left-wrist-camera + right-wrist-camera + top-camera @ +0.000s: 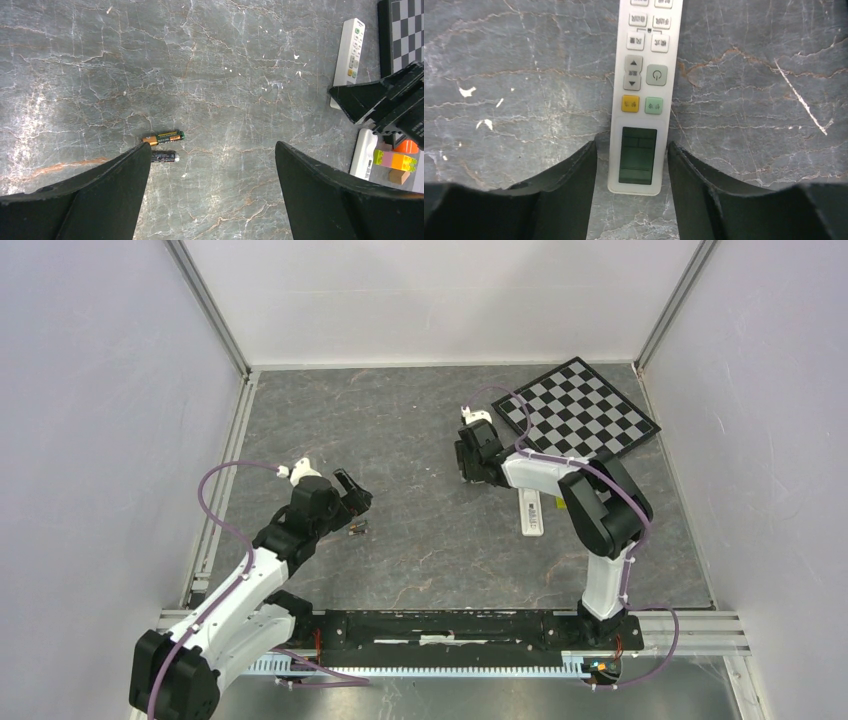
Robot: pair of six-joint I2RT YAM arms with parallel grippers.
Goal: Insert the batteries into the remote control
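Observation:
Two batteries lie side by side on the grey marbled table: a green and gold one (163, 136) and a dark one (164, 156), also seen in the overhead view (355, 530). My left gripper (212, 145) is open and empty above the table, and its left fingertip (142, 152) is just beside the dark battery. It sits left of centre in the overhead view (358, 492). The white remote (644, 100) lies face up, its display end between the spread fingers of my open right gripper (631, 145). The remote (531, 512) also shows in the left wrist view (350, 50).
A checkerboard (585, 410) lies at the back right. In the left wrist view a white labelled piece (365, 156) sits beside small coloured blocks (395, 161) at the right edge. Metal rails (215, 490) and white walls bound the table.

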